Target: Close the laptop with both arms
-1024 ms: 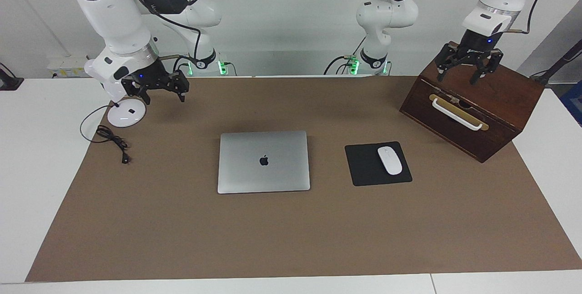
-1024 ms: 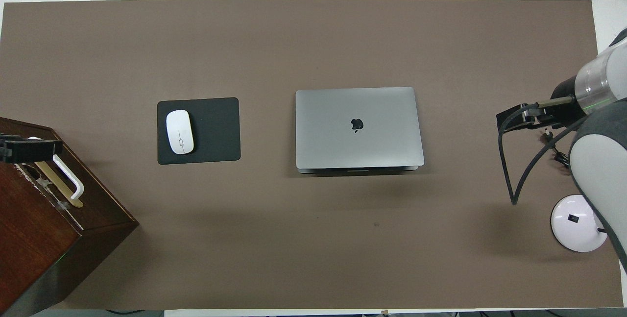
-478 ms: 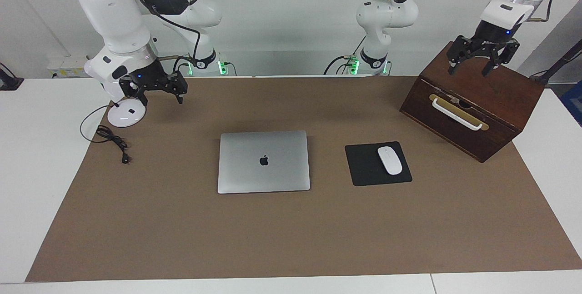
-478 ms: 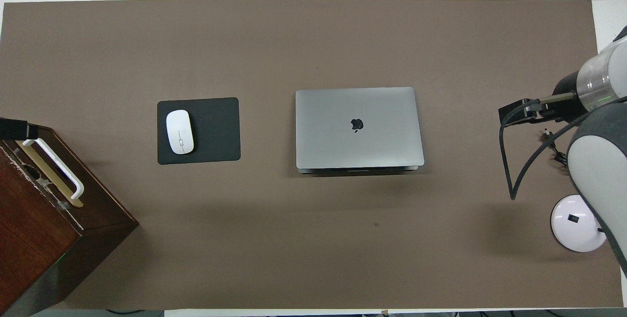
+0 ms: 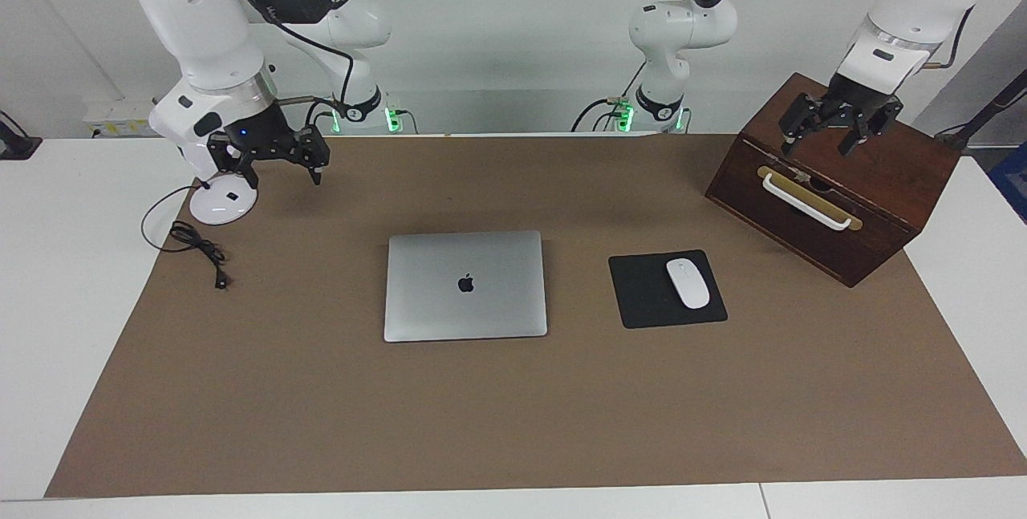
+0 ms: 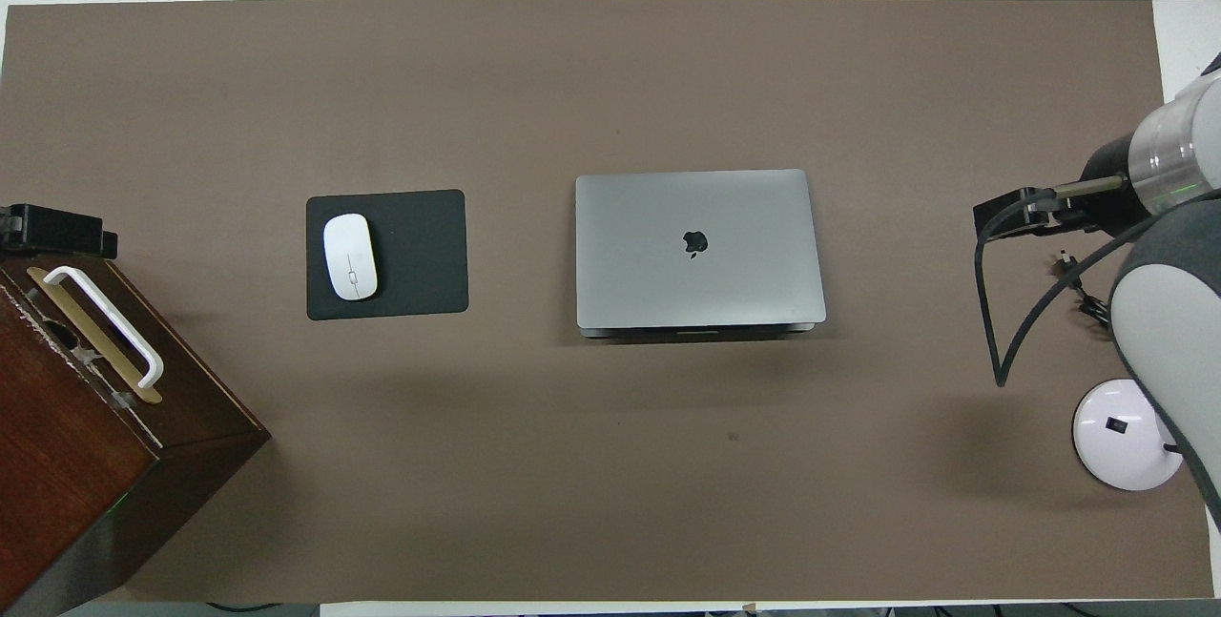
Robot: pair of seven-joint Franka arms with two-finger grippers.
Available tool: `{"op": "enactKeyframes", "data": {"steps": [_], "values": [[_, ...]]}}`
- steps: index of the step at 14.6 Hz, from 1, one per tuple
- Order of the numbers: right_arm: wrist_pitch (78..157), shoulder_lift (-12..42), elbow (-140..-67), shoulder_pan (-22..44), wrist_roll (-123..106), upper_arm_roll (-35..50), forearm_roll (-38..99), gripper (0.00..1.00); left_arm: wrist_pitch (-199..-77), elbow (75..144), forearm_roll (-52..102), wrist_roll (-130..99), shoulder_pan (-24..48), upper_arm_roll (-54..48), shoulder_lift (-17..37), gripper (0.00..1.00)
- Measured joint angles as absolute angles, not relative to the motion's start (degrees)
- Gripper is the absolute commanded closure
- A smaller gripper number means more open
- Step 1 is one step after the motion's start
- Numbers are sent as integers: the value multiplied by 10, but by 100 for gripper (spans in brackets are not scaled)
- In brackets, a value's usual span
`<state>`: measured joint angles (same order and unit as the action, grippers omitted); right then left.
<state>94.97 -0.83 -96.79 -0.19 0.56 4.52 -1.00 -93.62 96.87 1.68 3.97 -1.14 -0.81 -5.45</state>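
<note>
The silver-grey laptop (image 5: 465, 285) (image 6: 698, 247) lies flat in the middle of the brown mat, lid down, with its dark apple logo facing up. Neither gripper touches it. My left gripper (image 5: 826, 146) (image 6: 52, 228) hangs open over the top of the wooden box, at the left arm's end of the table. Over the mat's edge beside the white lamp base, at the right arm's end, my right gripper (image 5: 282, 178) (image 6: 1011, 216) also hangs open. Both grippers are empty.
A dark wooden box (image 5: 866, 198) with a white handle (image 5: 805, 201) stands at the left arm's end. A black mouse pad (image 5: 642, 294) carrying a white mouse (image 5: 688, 283) lies beside the laptop. A round white lamp base (image 5: 222, 202) and a black cable (image 5: 196, 250) lie at the right arm's end.
The left gripper has shifted above the wooden box, up and then back down a little. The right gripper has barely moved. The laptop has not moved.
</note>
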Motion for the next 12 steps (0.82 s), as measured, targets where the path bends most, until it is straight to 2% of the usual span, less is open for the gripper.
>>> {"op": "enactKeyframes", "data": {"steps": [8, 12], "values": [[899, -10, -919, -2, 6, 49, -8, 0, -955, 970, 17, -2, -11, -10, -55, 0], [896, -6, -918, -3, 6, 47, -8, 0, -955, 971, 17, -2, -11, -8, -55, 0]]}}
